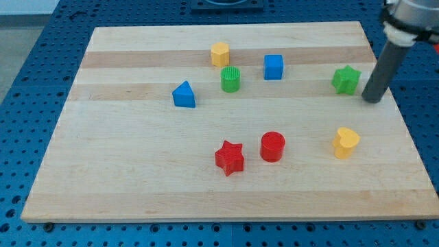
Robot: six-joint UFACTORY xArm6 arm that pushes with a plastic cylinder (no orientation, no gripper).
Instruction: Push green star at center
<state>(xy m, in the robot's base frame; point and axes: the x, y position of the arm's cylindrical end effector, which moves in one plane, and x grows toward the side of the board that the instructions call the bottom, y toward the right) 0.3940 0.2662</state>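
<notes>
My tip (372, 100) sat just right of the green star (346, 79). No claw fitted. Star judged light, rigid, pivot-prone; push its right face squarely.

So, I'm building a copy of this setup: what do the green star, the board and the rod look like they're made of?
Green star: probably plastic or painted wood, uniform matte colour. Board: light wood, visible grain and joined planks, smooth finish. Rod: dark, matte, maybe rubber or plastic; my tip sits just to the star's right in the view.
</notes>
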